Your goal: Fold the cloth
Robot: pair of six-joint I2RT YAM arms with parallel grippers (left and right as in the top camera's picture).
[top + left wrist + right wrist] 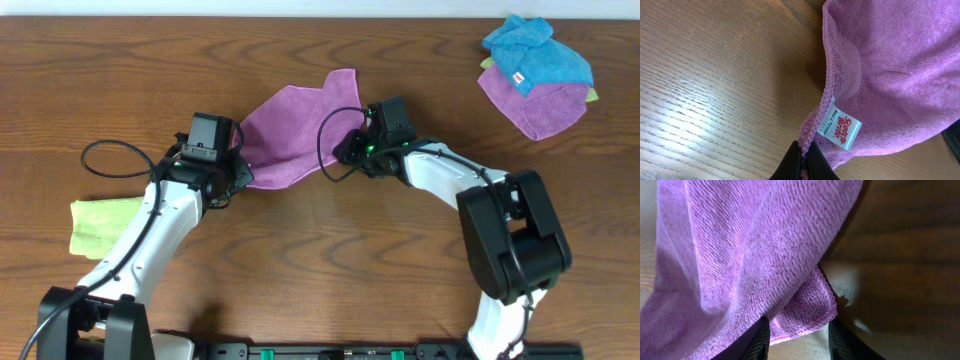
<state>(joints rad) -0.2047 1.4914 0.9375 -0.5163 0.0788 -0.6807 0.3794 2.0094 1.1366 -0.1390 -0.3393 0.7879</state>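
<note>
The purple-pink cloth (290,125) lies rumpled at the table's middle, partly lifted between both arms. My left gripper (240,168) is at its left corner. In the left wrist view the jaws of the left gripper (804,150) are pinched on the stitched hem of the cloth (890,65), just below a white-blue tag (842,129). My right gripper (345,150) sits at the right edge. In the right wrist view the right gripper (798,326) straddles a folded corner of the cloth (740,245). Its fingers stand apart, with a gap on the right side.
A lime-green cloth (100,225) lies folded at the left near my left arm. At the back right a bright blue cloth (535,55) rests on another purple cloth (535,108). The wooden table (330,260) shows around them.
</note>
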